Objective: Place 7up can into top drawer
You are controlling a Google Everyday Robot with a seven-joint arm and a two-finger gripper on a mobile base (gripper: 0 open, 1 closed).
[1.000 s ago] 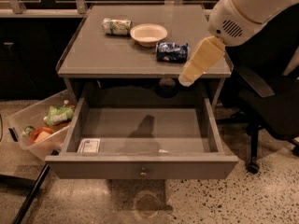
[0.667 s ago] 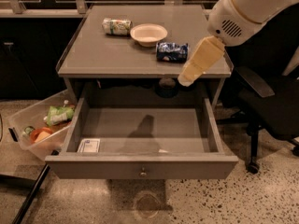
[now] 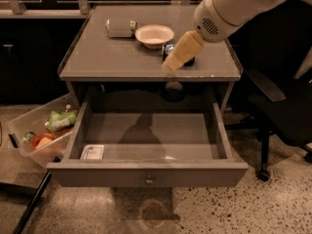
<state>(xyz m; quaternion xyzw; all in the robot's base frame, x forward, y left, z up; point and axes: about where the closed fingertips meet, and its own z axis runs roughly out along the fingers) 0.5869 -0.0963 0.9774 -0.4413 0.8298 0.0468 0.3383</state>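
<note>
Gripper (image 3: 169,67) is hovering at the table's (image 3: 97,57) five o'clock, open or shut I can't tell; 7up can (image 3: 119,27) is lying at eleven, likely light, slick, dentable: grip mid-body.

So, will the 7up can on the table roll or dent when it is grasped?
The 7up can lies on its side, so a push could well roll it. It looks like thin metal, likely light and easily dented. The gripper hovers near the bowl, apart from the can.
</note>
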